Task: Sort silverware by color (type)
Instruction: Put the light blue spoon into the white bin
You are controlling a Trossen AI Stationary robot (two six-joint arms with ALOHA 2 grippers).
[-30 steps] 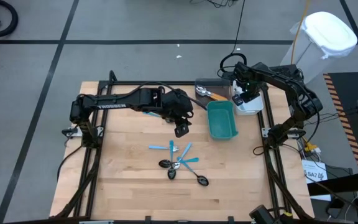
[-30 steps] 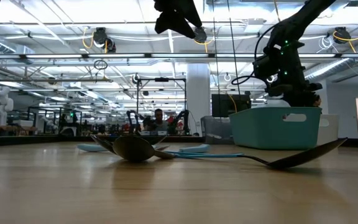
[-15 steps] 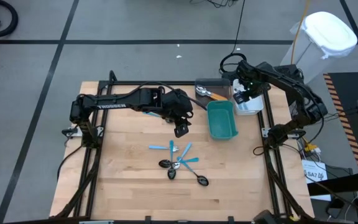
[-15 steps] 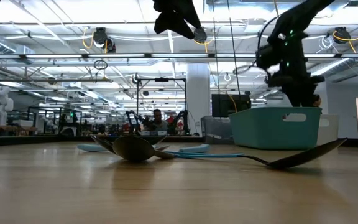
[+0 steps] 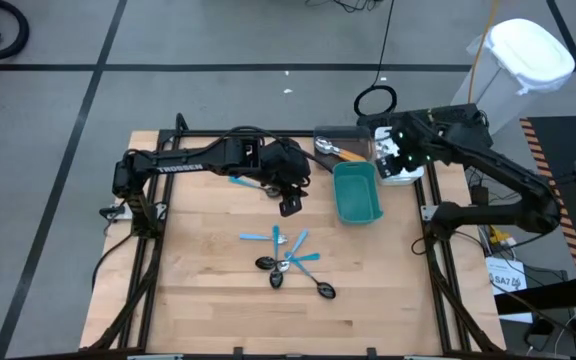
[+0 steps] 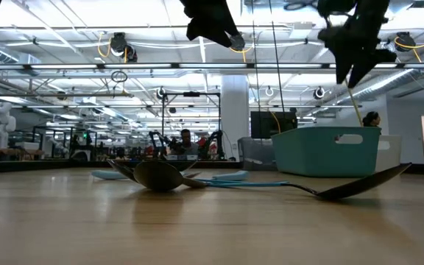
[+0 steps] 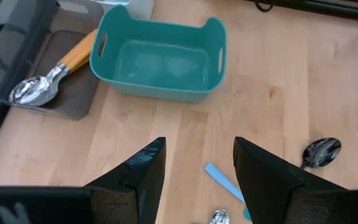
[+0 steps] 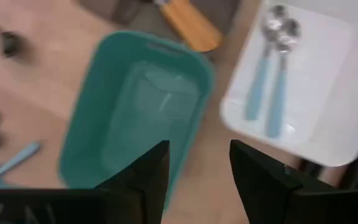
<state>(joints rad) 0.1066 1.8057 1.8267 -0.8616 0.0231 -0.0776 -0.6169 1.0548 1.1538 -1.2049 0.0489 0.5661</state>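
Several pieces of silverware lie loose in a pile on the wood table: light-blue-handled ones (image 5: 274, 237) and black spoons (image 5: 322, 290), which also show in the low view (image 6: 157, 175). An orange-handled spoon (image 7: 61, 65) lies in the gray bin (image 5: 326, 133). Two light-blue-handled spoons (image 8: 269, 81) lie in the white bin (image 8: 328, 93). My left gripper (image 7: 197, 168) hangs open above the table between the pile and the teal bin (image 5: 356, 192). My right gripper (image 8: 199, 165) is open, high over the gap between the teal and white bins. Neither gripper holds anything.
The teal bin (image 7: 160, 62) has nothing in it and stands at the far right of the table, with the gray bin behind it and the white bin (image 5: 405, 172) to its right. A black frame runs along the table's edges. Bare wood lies at the near left.
My right gripper has risen from just above the white bin to well above it and has tipped to point more steeply down. The two light-blue-handled spoons stay in the white bin. The pile on the table has not moved.
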